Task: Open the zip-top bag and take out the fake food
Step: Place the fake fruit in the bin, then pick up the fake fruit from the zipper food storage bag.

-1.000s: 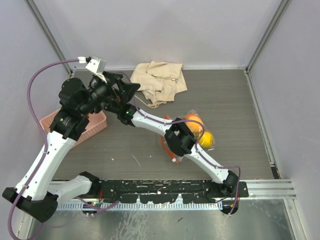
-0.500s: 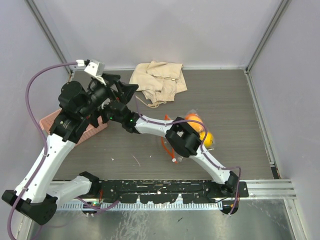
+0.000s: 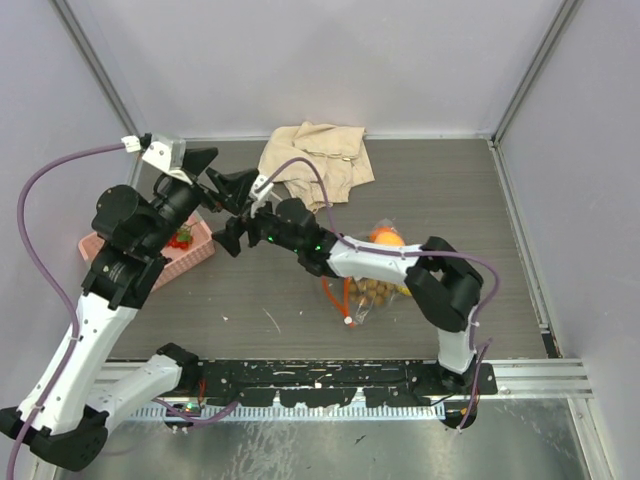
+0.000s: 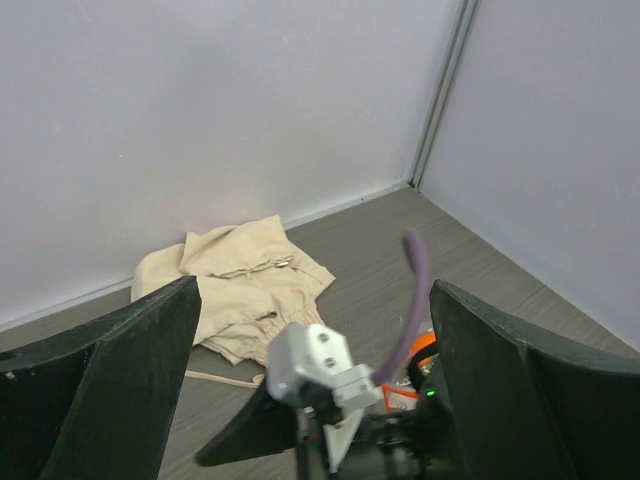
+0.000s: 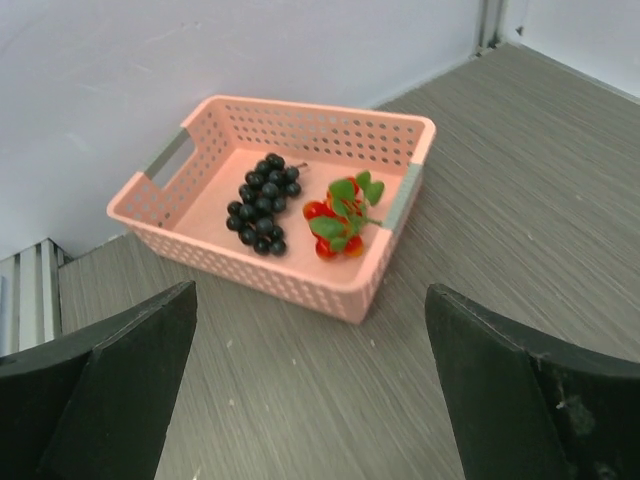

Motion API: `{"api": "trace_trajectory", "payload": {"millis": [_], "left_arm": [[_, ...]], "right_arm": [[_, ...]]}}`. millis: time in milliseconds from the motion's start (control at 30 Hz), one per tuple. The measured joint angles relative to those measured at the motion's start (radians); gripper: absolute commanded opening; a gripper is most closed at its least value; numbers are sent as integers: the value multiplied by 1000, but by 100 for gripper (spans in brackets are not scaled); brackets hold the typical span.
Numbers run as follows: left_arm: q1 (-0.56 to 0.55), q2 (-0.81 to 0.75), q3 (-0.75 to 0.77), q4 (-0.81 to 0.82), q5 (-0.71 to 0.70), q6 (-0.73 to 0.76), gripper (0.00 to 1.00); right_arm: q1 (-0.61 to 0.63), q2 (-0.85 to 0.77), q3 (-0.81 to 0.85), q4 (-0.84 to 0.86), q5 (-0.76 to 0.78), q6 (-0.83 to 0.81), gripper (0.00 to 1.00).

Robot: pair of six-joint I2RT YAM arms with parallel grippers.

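The zip-top bag (image 3: 368, 292) lies on the table right of centre, its orange-red strip (image 3: 333, 293) on its left side. An orange fruit (image 3: 386, 238) and a tan-brown berry cluster (image 3: 374, 292) show inside it. Dark grapes (image 5: 262, 203) and a red berry cluster with green leaves (image 5: 343, 217) lie in the pink basket (image 5: 396, 216). My right gripper (image 5: 310, 400) hovers open and empty over the table just to the right of the basket (image 3: 192, 252). My left gripper (image 3: 222, 172) is raised above it, open and empty, and looks down on the right wrist (image 4: 318, 368).
A crumpled beige cloth (image 3: 318, 160) lies at the back centre, also seen in the left wrist view as the cloth (image 4: 235, 285). The right forearm (image 3: 360, 258) stretches across the table over the bag's upper edge. Walls close the table on three sides.
The right arm has moved right, away from the basket, and its gripper has opened. The left arm has swung left and slightly to the front, so the basket's inside with the red cluster now shows.
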Motion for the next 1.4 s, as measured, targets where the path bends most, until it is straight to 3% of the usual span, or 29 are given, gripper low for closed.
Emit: {"api": "trace_trajectory", "payload": {"millis": [333,533,733,833,1033,1233,1400], "left_arm": [[0,-77,-3,-91,14,-26,98],[0,-106,-42,-151,146,-140,98],[0,-154,-261,-109,247,-318,98],[0,-158,-388,-40,275,-426,96],[-15,-88,-532,109,307,-602,76],[-137,29,-593,226,267,-662,63],[-204,119,-641,315,239,-695,48]], "right_arm": [[-19,-437,-460,-118,89,-45,100],[-33,-762,-581,-280,195,-70,100],[-63,-1051,-620,-427,332,-34,100],[-86,-1076,-617,-523,384,13,100],[-116,-967,-594,-715,425,97,100],[-118,-813,-531,-822,457,112,94],[-125,-728,-472,-835,475,114,65]]}}
